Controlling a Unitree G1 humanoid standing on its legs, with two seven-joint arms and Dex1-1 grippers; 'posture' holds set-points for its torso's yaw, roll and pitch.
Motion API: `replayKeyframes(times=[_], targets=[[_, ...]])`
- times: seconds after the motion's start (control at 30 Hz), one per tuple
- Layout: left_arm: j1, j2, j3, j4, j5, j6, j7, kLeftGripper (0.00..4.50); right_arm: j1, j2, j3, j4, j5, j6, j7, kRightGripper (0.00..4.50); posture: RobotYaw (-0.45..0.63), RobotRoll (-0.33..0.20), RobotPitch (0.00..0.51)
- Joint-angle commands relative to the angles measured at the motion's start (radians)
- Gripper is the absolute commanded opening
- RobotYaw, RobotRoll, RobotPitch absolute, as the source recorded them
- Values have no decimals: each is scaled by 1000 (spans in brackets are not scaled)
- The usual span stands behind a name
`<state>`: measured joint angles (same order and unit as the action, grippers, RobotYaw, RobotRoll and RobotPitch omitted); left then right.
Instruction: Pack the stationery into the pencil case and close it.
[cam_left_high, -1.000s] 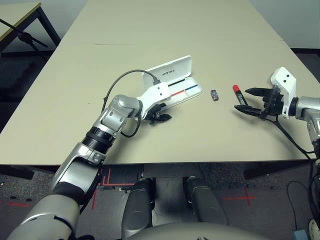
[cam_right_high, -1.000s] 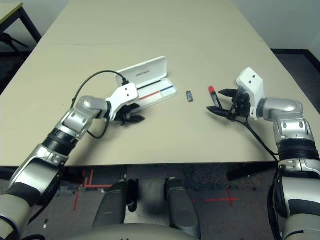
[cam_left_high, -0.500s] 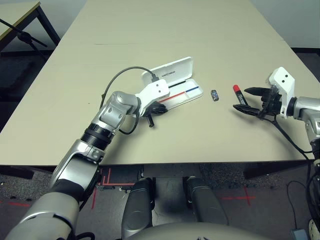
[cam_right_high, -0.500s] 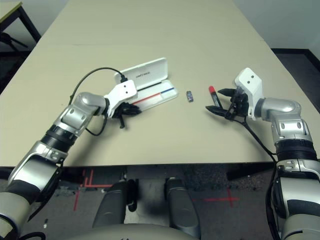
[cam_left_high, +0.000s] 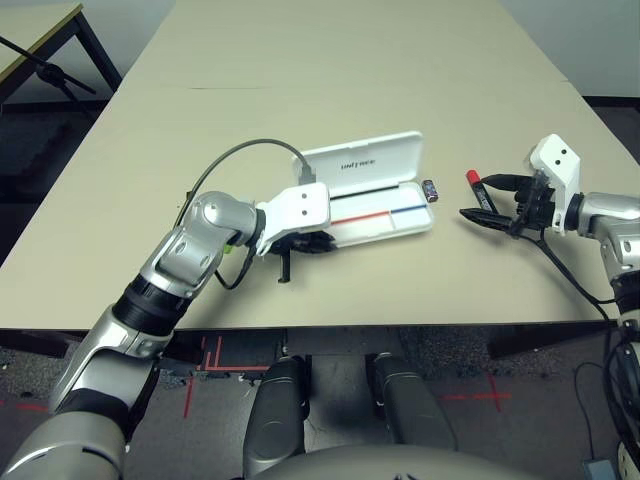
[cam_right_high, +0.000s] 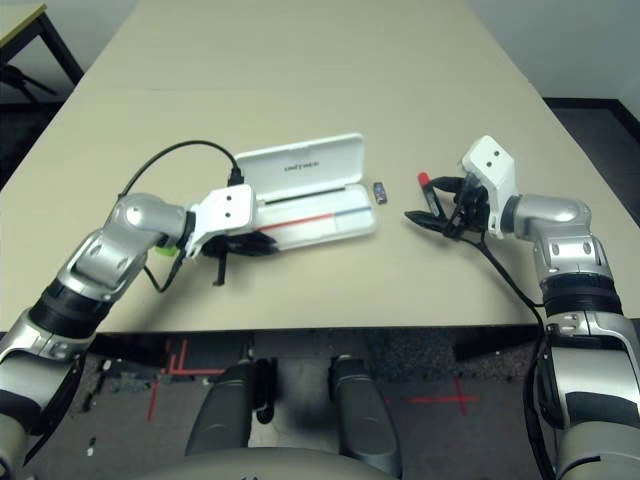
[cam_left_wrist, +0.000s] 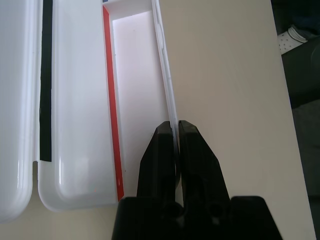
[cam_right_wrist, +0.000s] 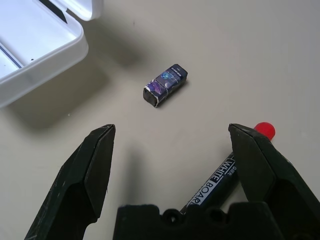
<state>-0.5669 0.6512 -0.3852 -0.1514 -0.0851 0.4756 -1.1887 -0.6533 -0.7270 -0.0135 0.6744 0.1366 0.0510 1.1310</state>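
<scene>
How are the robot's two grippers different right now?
The left gripper is shut, pinching the white pencil case's thin front wall; the right gripper is wide open and holds nothing. The left sits at the case; the right hangs over the red marker near the little dark block. Both have two black fingers.

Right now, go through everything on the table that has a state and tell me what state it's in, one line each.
pencil case: open, lid raised, tray empty where visible.
left gripper: jaws shut on the pencil case tray's front wall.
right gripper: jaws open, holding nothing, over the red marker.
red marker: lying on the table, outside the case.
small dark block: lying on the table beside the case.
</scene>
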Motion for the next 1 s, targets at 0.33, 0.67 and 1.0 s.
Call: replayKeyframes(times=[0.33, 0.67, 1.0], targets=[[72, 35, -47, 24, 55, -137, -7, 28, -47, 23, 18, 75, -33, -49, 21, 4500, 33, 0, 136], [86, 26, -55, 89, 77, -231, -15, 28, -39, 22, 16, 75, -35, -57, 28, 4500, 25, 0, 135], [80, 27, 6, 64, 42, -274, -14, 3165, -30, 24, 17, 72, -34, -56, 35, 4500, 33, 0, 136]])
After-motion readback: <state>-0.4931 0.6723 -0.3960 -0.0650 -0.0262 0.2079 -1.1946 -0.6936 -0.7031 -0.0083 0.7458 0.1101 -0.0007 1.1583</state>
